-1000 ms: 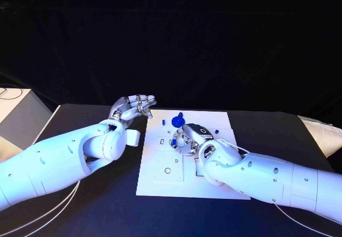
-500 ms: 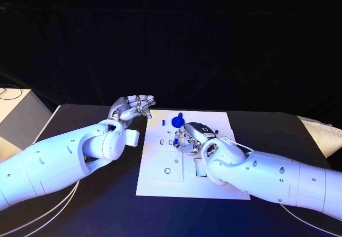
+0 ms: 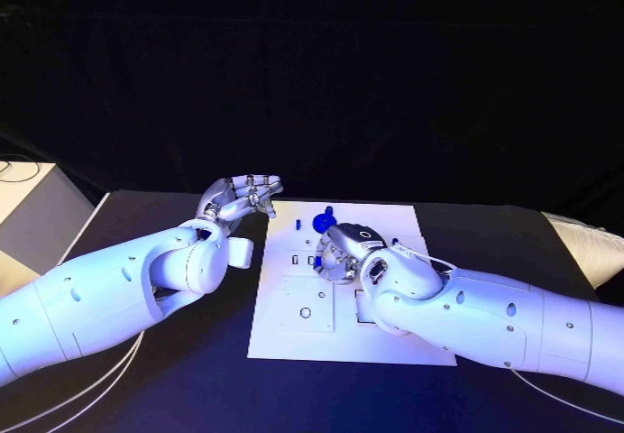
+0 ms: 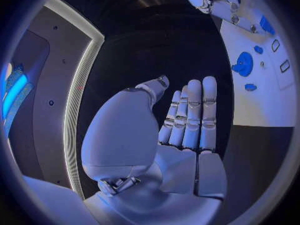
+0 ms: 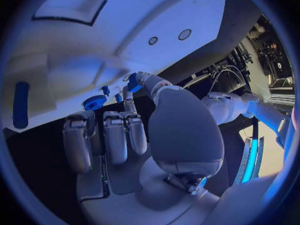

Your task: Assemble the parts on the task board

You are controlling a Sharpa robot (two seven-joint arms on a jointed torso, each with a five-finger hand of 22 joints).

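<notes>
Parts: small blue pieces on the white board [image 3: 390, 343], which lies flat in the middle of the black worktop [image 3: 169, 379]. A round knob-like one [image 3: 325, 217] sits near the far edge with a little peg [image 3: 298, 223] just beside it, and another small blue bit [image 3: 315, 262] shows beside the right hand.
Right hand [image 3: 341, 255]: down over the middle of the board, fingers curled in. In its wrist view the fingertips [image 5: 135, 80] look to be touching something blue, but I honestly can't tell if it's actually gripped (too hidden).
Left hand [image 3: 242, 197]: up off the worktop just beside the board's far left corner, fingers straight and close together, nothing in it.
Handling guess: the pieces look like hard, light plastic, so stiff but easy to flick away or tip. The smooth little pegs are probably slippery.
Where to grab: I'd pinch the knob by its rim and the pegs by their sides, upright, with a fingertip grip instead of the whole hand.
</notes>
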